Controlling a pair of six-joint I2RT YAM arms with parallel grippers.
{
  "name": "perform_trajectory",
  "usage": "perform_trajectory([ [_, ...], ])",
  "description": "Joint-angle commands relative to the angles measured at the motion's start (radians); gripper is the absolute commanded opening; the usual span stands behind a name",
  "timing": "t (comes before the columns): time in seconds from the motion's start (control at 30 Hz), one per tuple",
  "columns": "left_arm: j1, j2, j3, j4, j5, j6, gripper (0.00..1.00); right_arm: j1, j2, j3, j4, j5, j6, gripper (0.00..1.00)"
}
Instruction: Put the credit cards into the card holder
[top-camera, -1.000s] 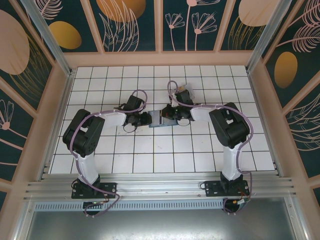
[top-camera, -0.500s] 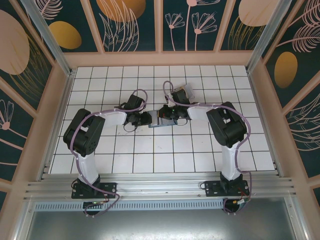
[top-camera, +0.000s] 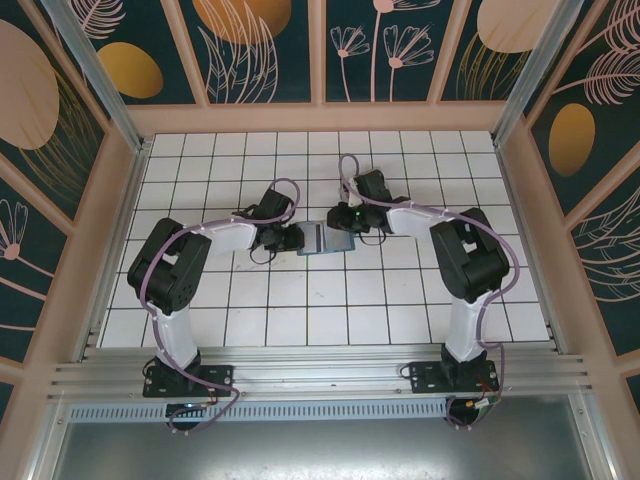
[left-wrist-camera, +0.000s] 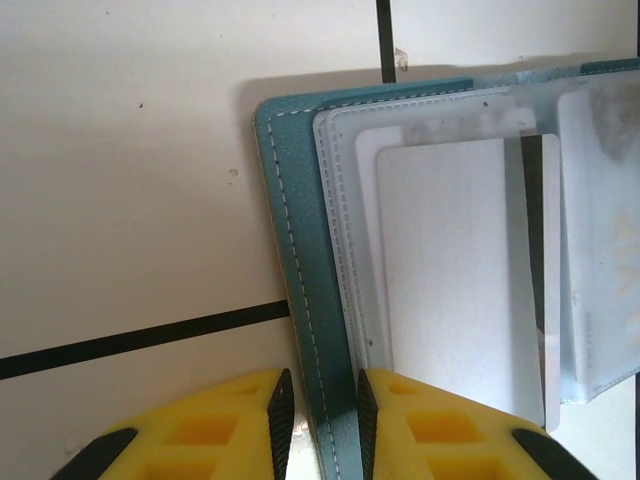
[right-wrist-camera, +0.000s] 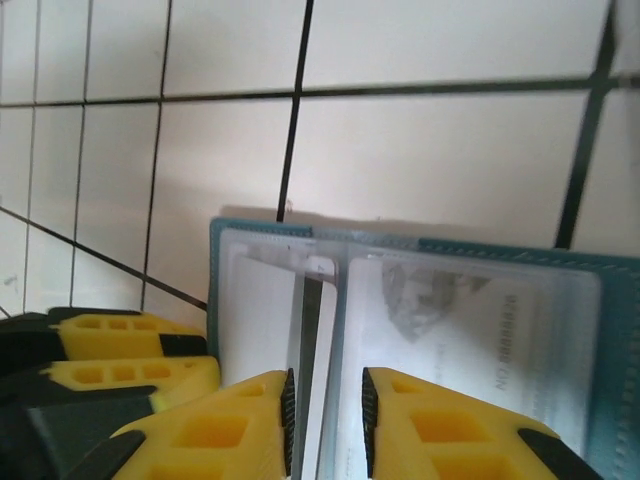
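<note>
The teal-blue card holder (top-camera: 322, 240) lies open on the white grid table between my two grippers. My left gripper (top-camera: 293, 238) is at its left edge. In the left wrist view the left gripper (left-wrist-camera: 320, 385) is shut on the holder's stitched teal cover (left-wrist-camera: 300, 250). A pale grey credit card (left-wrist-camera: 450, 270) sits in the clear sleeve beside it. My right gripper (top-camera: 345, 218) hangs over the holder's far side. In the right wrist view the right gripper (right-wrist-camera: 327, 385) stands slightly open over the sleeves' fold, above the edge of a pale card (right-wrist-camera: 265, 320). A printed card (right-wrist-camera: 450, 320) fills the right sleeve.
The tiled table (top-camera: 300, 320) is bounded by pink wooden walls (top-camera: 520, 180) on three sides and the aluminium rail (top-camera: 320, 375) with both arm bases at the near edge. My left gripper's fingers (right-wrist-camera: 110, 375) show at the lower left of the right wrist view.
My right gripper has opened a little and drawn back from over the card holder toward the far right. The left gripper has kept its hold on the holder's edge.
</note>
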Motion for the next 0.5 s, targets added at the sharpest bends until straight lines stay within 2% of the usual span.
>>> perform_trajectory([
  [0.0, -0.001, 0.008, 0.022, -0.065, -0.004, 0.026, 0.28, 0.001, -0.048, -0.008, -0.049, 0.017, -0.034, 0.26],
  [0.13, 0.042, 0.007, 0.078, -0.067, 0.019, 0.033, 0.29, -0.002, -0.069, -0.049, -0.057, 0.037, -0.042, 0.22],
  [0.27, 0.076, 0.031, 0.187, -0.096, 0.015, 0.060, 0.36, -0.004, -0.096, -0.108, -0.050, 0.049, -0.033, 0.21],
  [0.47, 0.086, 0.177, 0.426, -0.168, 0.024, 0.115, 0.38, 0.005, -0.129, -0.196, -0.043, 0.045, -0.016, 0.21],
])
